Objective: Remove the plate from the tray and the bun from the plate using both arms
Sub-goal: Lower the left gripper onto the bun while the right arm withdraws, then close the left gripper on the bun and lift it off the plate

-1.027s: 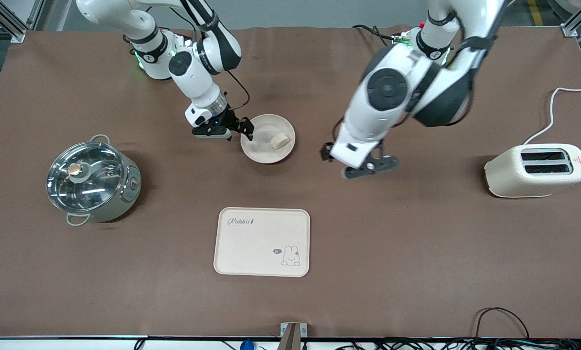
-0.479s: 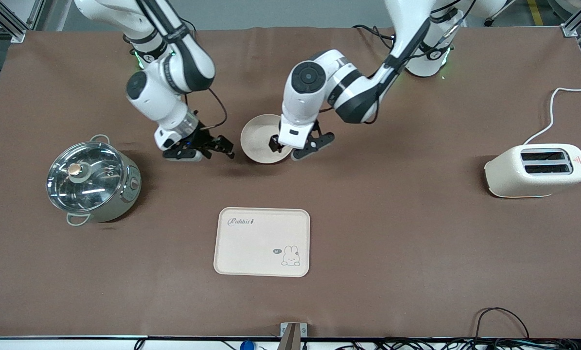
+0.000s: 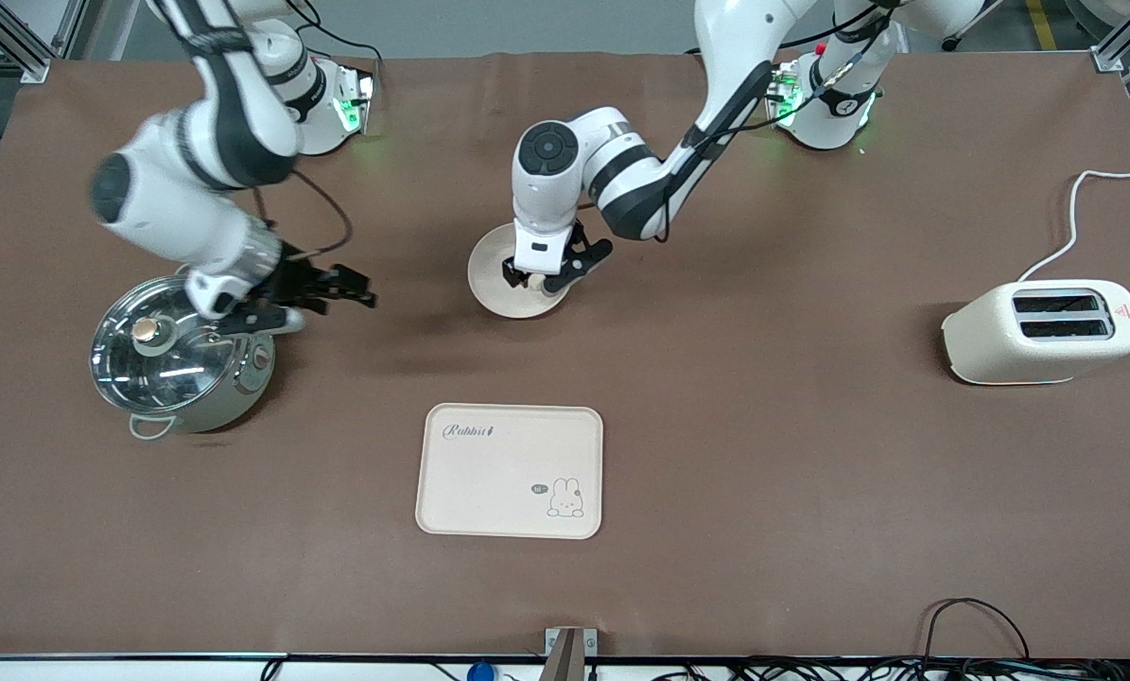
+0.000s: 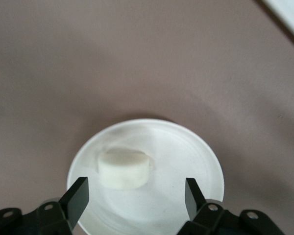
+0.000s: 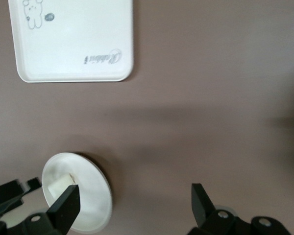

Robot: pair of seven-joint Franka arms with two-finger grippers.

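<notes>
Already the plate (image 3: 498,279) sits on the bare worktop (image 3: 810,473), well apart from the empty tray (image 3: 510,470), which lies nearer the front camera. So that half of the job looks finished, and the step in hand is taking the bun (image 4: 124,168) off the plate. The left claw (image 3: 544,276) hangs low over the plate, its fingers (image 4: 78,198) spread on either side of the bun and not gripping it; the bun rests inside the plate. The right claw (image 3: 311,293) is released and holds nothing, hanging over the rim of the glass-lidded pot (image 3: 175,355) toward the right arm's end; that arm is moving. Next, I judge, the left claw must drop a little, pinch the bun gently, and lift it clear without dragging the plate.
</notes>
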